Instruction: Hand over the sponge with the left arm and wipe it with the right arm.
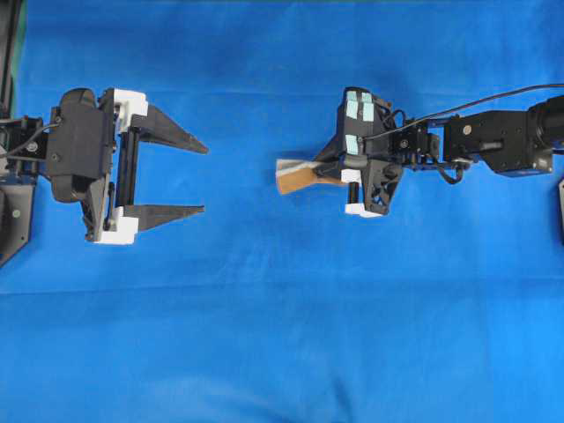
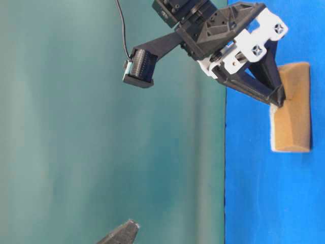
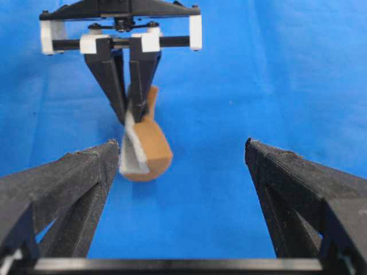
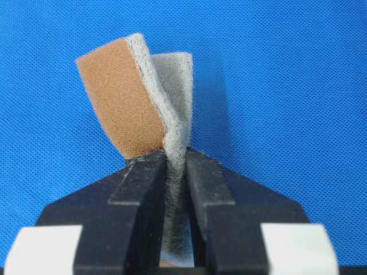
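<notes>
At the left of the overhead view, the left gripper [image 1: 203, 178] stands with its two pointed black fingers [image 1: 181, 135] spread wide apart, nothing between them and touching nothing. Its plain black housing and white end blocks sit near the left edge of the frame, over the blue cloth [image 1: 282, 335] that covers the table.

To the right of centre, well apart from those fingertips, the sponge [image 1: 295, 174] sticks out leftward from the right gripper [image 1: 339, 173], whose housing carries pale green tape squares [image 1: 357, 110]. The right gripper's fingers are drawn close together and clamped on the sponge.

In the right wrist view the two black fingers [image 4: 140, 183] pinch the sponge [image 4: 123, 103] around its middle, squeezing it thin, while one end fans out above them with orange-brown foam on the left and the grey-white scouring layer on the right.

In the left wrist view, the held sponge [image 3: 146, 152] hangs in the centre-left of the frame, looking close to the left gripper's left-hand finger [image 3: 63, 189] but well clear of it.

No containers appear.
</notes>
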Motion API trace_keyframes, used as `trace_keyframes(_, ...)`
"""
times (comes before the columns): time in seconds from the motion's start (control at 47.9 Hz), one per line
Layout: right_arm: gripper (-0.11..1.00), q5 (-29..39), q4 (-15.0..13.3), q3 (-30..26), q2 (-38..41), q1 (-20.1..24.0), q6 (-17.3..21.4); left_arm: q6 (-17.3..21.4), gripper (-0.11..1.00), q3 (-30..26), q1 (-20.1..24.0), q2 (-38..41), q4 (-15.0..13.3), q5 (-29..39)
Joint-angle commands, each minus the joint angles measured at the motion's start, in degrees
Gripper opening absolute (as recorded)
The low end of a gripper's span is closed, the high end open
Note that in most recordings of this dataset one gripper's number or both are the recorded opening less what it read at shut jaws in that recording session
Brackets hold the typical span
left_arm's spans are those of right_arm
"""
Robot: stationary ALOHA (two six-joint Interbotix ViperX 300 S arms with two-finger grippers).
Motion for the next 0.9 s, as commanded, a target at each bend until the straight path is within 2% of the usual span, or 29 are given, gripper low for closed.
trace_keyframes(0.0,0.16,-0.1,0.0,-0.7,-1.1,-0.5,-0.2,0.0,0.90,-0.6,-0.1,-0.2,-0.1,-0.6)
trace_keyframes(0.292,0.16,0.0,0.4,-0.5,-1.1,1.3,0.5,0.1,0.90,-0.6,-0.1,-0.2,-0.1,-0.6)
trace_keyframes(0.668,0.16,0.0,0.5,-0.6,-1.1,1.5,2.2,0.2,0.90,-0.5,-0.1,-0.4,-0.1,-0.6)
trace_keyframes(0.71,0.23,0.0,0.5,-0.6,-1.1,1.6,2.2,0.2,0.89,-0.6,-0.1,-0.2,-0.1,-0.5)
trace_keyframes(0.814,0.55,0.0,0.4,-0.7,-1.1,2.4,2.1,0.2,0.90,-0.6,-0.1,-0.4,-0.1,-0.6)
trace_keyframes(0.877,0.68,0.0,0.5,-1.0,-1.1,2.5,2.2,0.2,0.90,-0.6,-0.1,-0.4,0.0,-0.6)
